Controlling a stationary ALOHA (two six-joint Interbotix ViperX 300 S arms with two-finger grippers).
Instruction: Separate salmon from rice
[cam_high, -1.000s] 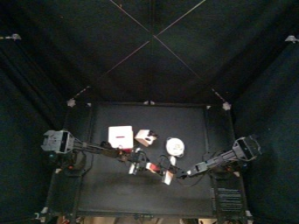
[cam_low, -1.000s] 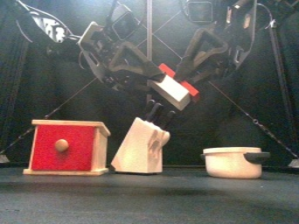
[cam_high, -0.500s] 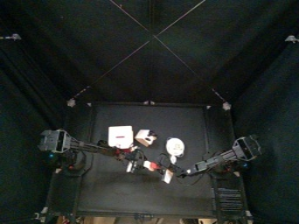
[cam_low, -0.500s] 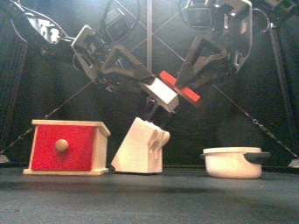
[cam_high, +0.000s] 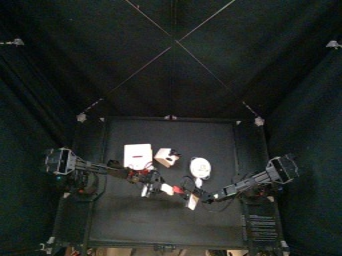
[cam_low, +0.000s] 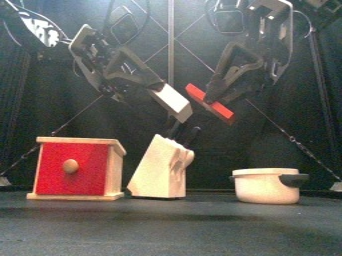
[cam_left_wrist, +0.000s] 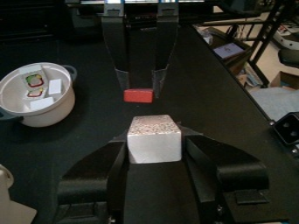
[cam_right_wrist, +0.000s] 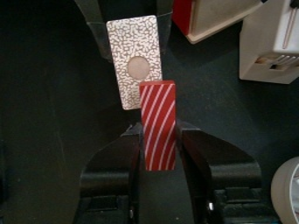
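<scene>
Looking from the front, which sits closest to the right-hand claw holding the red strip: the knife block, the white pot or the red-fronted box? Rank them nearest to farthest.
From the right gripper, which holds the red-striped salmon in the air:
1. Knife block, below and slightly left, mid-table.
2. White pot, low on the right.
3. Red-fronted box, far left.
</scene>
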